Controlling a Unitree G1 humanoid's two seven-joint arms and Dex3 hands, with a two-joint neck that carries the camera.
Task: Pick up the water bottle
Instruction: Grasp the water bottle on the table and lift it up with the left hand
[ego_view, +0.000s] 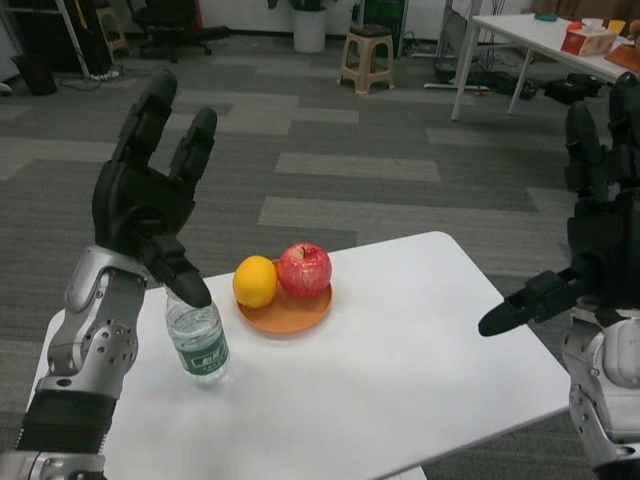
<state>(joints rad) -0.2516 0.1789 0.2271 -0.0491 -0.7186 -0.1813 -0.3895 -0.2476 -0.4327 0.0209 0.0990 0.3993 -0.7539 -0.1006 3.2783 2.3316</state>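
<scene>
A clear water bottle (200, 345) with a green label stands upright on the white table (400, 380), near its left side. My left hand (150, 195) hovers just above and behind the bottle, fingers spread upward and thumb reaching down over the bottle's cap, which is hidden. The hand holds nothing. At the right edge of the view my right hand (590, 220) is raised beside the table, fingers extended and thumb pointing left, empty.
An orange plate (290, 315) with a yellow orange (255, 281) and a red apple (304, 270) sits just right of the bottle. Beyond the table lie grey carpet, a plastic stool (366, 57) and another white table (540, 40) at the far right.
</scene>
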